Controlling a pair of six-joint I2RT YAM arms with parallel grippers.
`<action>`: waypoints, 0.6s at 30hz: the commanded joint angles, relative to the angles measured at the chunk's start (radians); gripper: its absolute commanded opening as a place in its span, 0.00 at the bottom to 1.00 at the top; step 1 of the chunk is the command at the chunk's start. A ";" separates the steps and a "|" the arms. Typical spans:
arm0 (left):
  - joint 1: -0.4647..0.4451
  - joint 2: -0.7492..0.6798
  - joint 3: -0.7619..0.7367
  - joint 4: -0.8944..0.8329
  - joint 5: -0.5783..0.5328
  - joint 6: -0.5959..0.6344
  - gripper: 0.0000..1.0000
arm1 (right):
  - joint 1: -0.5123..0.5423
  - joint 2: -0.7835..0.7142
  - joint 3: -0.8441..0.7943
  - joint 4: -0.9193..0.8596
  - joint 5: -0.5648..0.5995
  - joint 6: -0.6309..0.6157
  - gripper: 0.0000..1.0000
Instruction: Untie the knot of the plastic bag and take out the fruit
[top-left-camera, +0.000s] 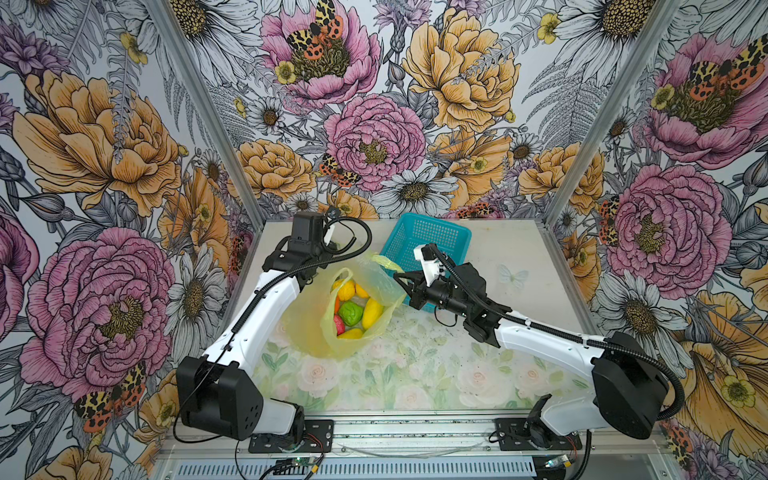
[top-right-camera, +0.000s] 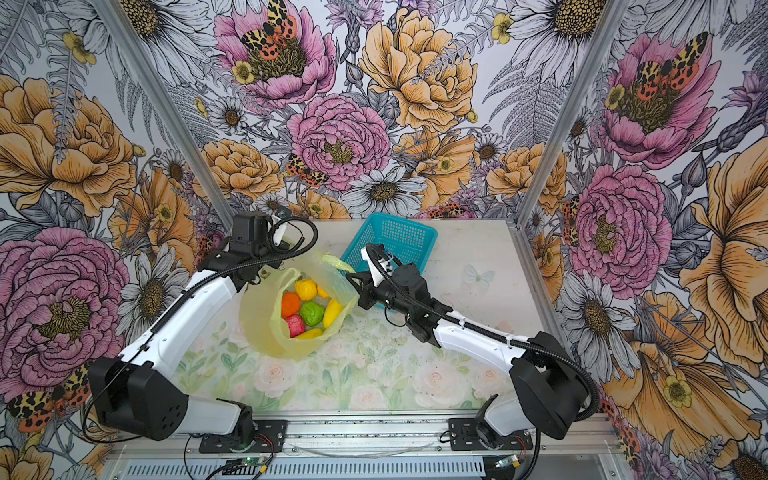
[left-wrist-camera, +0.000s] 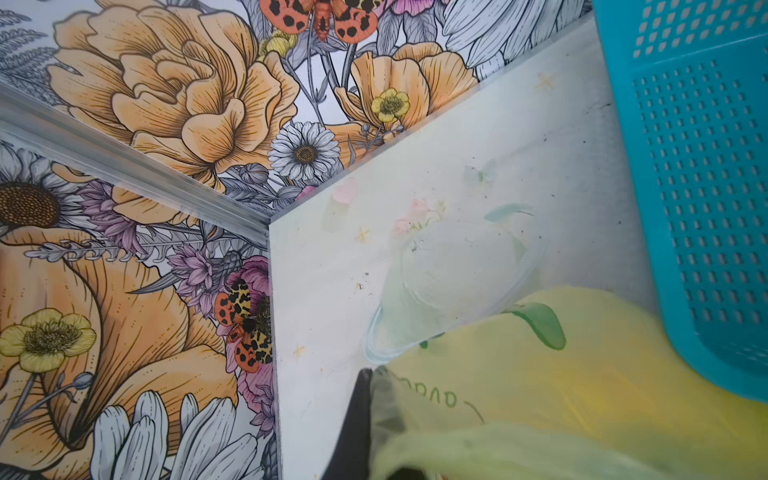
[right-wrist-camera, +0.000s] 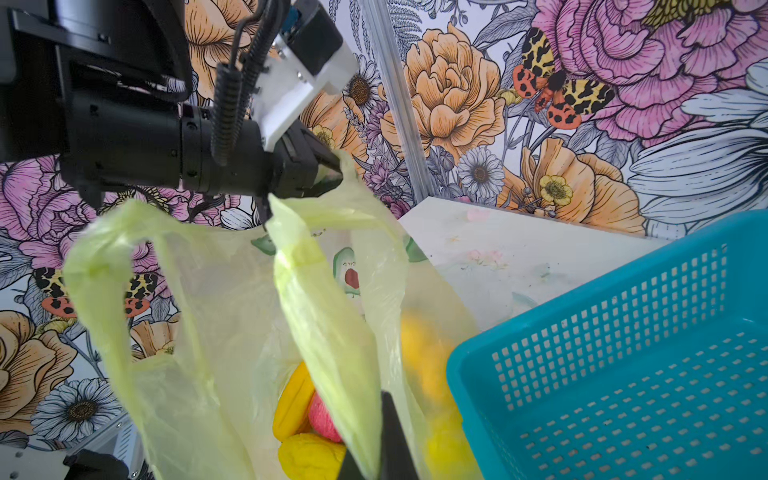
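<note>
The yellow-green plastic bag (top-left-camera: 316, 328) (top-right-camera: 266, 332) stands on the table with its mouth held wide open, and no knot shows. The fruit lies inside: a lumpy green one (top-left-camera: 350, 312) (top-right-camera: 311, 312), an orange (top-right-camera: 290, 304), a pink one (top-right-camera: 294, 324) (right-wrist-camera: 324, 419) and yellow pieces (top-left-camera: 372, 312) (right-wrist-camera: 309, 455). My left gripper (right-wrist-camera: 334, 172) (left-wrist-camera: 376, 376) is shut on the bag's far-left handle film. My right gripper (top-left-camera: 397, 276) (top-right-camera: 350, 276) (right-wrist-camera: 374, 457) is shut on the film at the bag's right side, beside the basket.
A teal perforated basket (top-left-camera: 432, 232) (top-right-camera: 399, 232) (right-wrist-camera: 623, 374) (left-wrist-camera: 706, 166) sits tilted behind the right gripper, touching the bag. A faded round print shows on the table near the back left corner. Enclosure walls close off the back and both sides.
</note>
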 joint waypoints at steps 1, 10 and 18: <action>0.012 0.030 0.080 0.046 -0.063 0.032 0.00 | 0.006 0.019 0.022 0.026 -0.008 -0.008 0.00; 0.001 0.012 0.183 0.047 0.000 0.015 0.00 | 0.004 0.053 0.048 -0.034 0.082 -0.060 0.48; -0.078 -0.146 -0.128 0.169 0.010 -0.064 0.00 | 0.003 -0.010 -0.003 -0.042 0.155 -0.092 0.83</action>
